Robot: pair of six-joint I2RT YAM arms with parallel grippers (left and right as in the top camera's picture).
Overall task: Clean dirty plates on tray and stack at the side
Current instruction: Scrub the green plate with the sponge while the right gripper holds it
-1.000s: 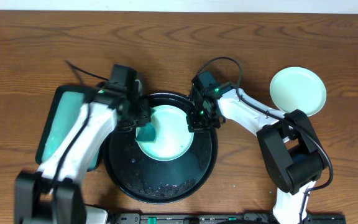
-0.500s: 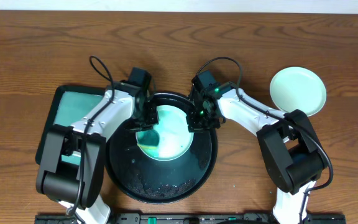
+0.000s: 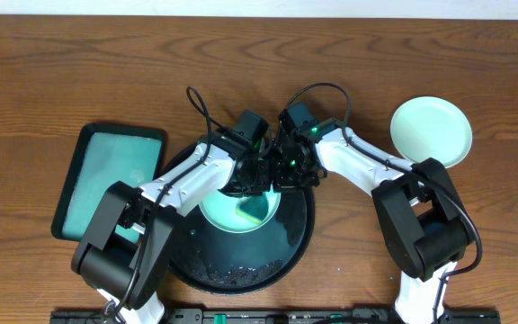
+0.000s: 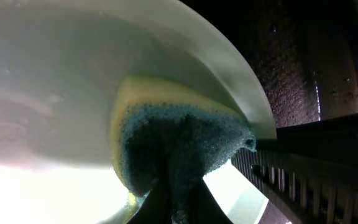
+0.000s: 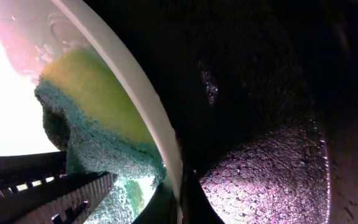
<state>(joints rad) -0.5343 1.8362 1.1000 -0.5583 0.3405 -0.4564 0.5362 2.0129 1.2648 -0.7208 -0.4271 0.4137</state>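
A pale mint plate (image 3: pixel 227 214) lies on the glossy black tray (image 3: pixel 232 263). My left gripper (image 3: pixel 252 180) is shut on a teal and yellow sponge (image 3: pixel 257 206) and presses it on the plate's right part. In the left wrist view the sponge (image 4: pixel 179 149) sits against the plate (image 4: pixel 55 81) near its rim, with my left gripper (image 4: pixel 178 208) pinching it. My right gripper (image 3: pixel 286 175) is shut on the plate's right rim. In the right wrist view the rim (image 5: pixel 135 81) runs between my right gripper's (image 5: pixel 179 202) jaws, with the sponge (image 5: pixel 98 106) beside it.
A pale mint plate (image 3: pixel 431 131) rests on the table at the right side. A rectangular teal-green tray (image 3: pixel 106 180) lies at the left. The black tray's wet bottom shows in the wrist views (image 5: pixel 260 174). Both arms crowd the tray's far edge.
My left gripper has swept the sponge from the plate's left side across to its right side. My right gripper has stayed on the rim.
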